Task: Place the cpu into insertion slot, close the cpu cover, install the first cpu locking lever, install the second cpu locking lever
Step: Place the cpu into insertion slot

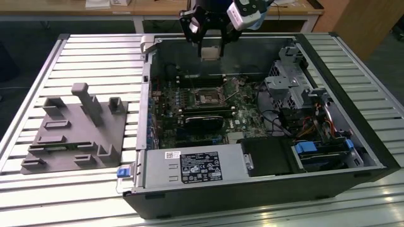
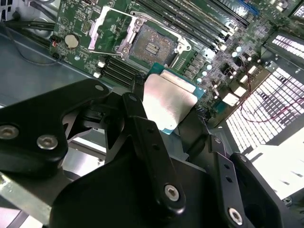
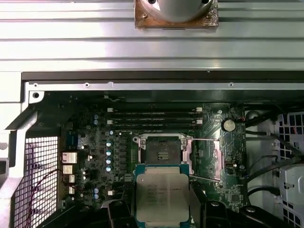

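1. The cpu [image 2: 169, 100] was gripped by two opposite edges between the black fingers of the tool [image 1: 210, 51]. The tool was thus closed on the chip. Its silvery top was turned toward the wrist cameras, and it was held in the air, touching nothing else.
2. The insertion slot [image 3: 163, 153] was seen bare, its dark centre exposed and no chip seated. In both wrist views the cpu appeared near the slot but off to one side of it, not squared over it. In the exterior view it was held well above the board.
3. The cpu cover [image 2: 132, 34] was swung open beside the slot, and two thin wire locking levers [image 3: 204, 139] were seen released, so the slot was left clear.
4. The step in hand was judged to be the first one, the placing of the chip. The cover was not yet closed and neither lever was installed.
5. That placing was judged to call for care: the chip centred over the slot, its edges parallel to the metal rim, kept flat and let down without sliding. The fine contacts below would likely be bent by a skewed landing.
6. Around the slot, the green circuit board [image 2: 78, 16] and the long black memory slots [image 3: 154, 118] were seen inside the open computer case [image 1: 265, 194]. The case was laid on a ribbed metal surface [image 1: 94, 52], and a grey fixture block [image 1: 75, 137] stood at the exterior view's left.
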Available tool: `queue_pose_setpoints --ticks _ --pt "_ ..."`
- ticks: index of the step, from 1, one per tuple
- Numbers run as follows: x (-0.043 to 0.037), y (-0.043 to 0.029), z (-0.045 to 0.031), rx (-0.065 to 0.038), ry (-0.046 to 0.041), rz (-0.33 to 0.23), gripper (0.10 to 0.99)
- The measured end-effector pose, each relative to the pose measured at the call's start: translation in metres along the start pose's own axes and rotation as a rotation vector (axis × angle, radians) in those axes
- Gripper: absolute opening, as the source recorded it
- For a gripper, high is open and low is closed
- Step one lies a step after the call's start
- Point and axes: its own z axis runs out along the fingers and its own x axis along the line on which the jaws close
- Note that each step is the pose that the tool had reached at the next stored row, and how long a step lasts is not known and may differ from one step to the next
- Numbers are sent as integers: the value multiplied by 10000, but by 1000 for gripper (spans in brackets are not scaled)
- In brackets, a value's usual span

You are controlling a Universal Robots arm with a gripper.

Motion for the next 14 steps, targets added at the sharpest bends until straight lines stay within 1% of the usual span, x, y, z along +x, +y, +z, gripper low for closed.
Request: queue_pose_setpoints --ticks 8,14 --pt "1 -6 62 -1 -84 -8 537" --pt "1 -10 110 -2 -128 -12 537"
